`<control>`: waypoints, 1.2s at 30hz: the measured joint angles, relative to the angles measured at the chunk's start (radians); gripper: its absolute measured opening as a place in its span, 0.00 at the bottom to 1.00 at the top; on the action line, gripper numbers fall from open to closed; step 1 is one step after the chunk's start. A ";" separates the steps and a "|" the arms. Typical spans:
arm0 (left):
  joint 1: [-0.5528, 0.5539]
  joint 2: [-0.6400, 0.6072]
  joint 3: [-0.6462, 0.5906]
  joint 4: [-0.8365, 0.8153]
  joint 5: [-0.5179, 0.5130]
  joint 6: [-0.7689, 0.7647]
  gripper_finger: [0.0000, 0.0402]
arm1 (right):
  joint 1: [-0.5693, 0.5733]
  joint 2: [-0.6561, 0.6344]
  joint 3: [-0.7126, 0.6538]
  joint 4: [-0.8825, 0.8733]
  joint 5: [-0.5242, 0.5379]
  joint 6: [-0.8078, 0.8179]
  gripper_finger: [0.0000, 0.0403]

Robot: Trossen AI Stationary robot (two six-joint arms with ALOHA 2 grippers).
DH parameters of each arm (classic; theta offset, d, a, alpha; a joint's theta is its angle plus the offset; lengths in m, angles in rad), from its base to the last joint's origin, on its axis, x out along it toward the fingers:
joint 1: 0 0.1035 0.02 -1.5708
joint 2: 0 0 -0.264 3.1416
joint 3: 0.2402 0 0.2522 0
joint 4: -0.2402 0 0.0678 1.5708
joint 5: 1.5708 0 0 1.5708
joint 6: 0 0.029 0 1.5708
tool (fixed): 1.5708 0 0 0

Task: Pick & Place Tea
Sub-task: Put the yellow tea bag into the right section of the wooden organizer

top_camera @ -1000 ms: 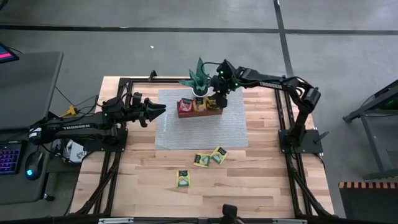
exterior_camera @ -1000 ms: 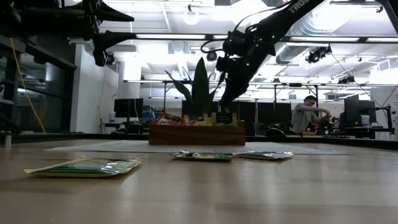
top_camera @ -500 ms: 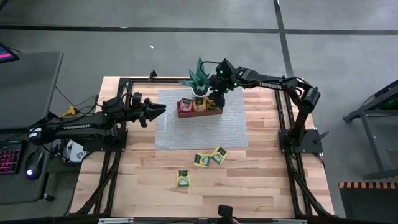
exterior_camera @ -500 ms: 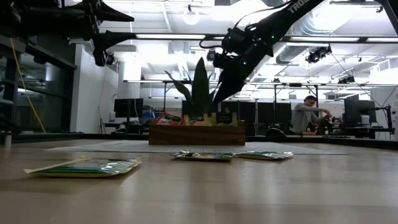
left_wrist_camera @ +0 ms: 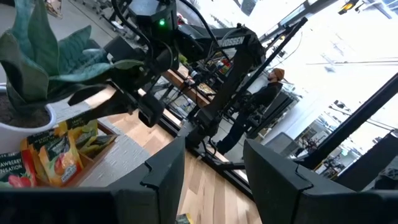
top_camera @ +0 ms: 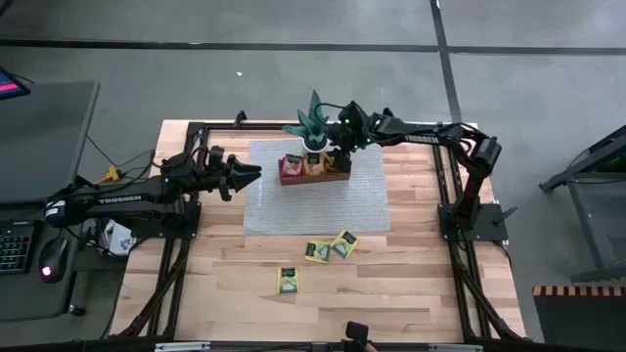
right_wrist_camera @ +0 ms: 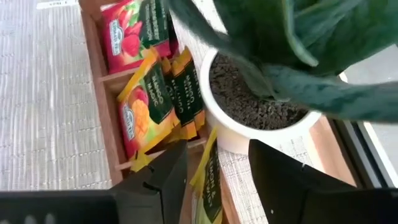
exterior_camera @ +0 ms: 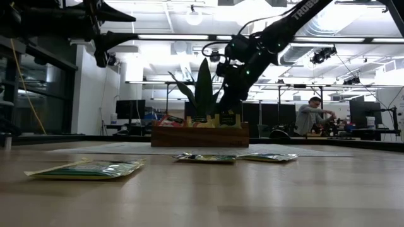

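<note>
lying loose: three tea packets (top_camera: 317, 252)

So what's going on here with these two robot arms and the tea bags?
The right claw is open and empty above the wooden tray, next to the plant. The tray holds red, orange and yellow packets. Three green packets lie loose on the table. The left claw waits beside the mat, holding nothing.

Both pincers (top_camera: 256, 173) (top_camera: 342, 156) open, empty
</note>
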 joint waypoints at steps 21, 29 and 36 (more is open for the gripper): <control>0.000 0.000 0.000 -0.012 0.008 -0.003 0.41 | -0.002 -0.019 -0.034 0.014 0.043 0.049 0.44; 0.000 0.000 0.000 -0.016 0.007 -0.003 0.41 | -0.002 -0.065 -0.034 -0.050 0.054 0.054 0.44; 0.000 0.000 0.000 -0.016 0.008 -0.003 0.41 | -0.008 -0.135 -0.034 -0.117 0.106 0.120 0.44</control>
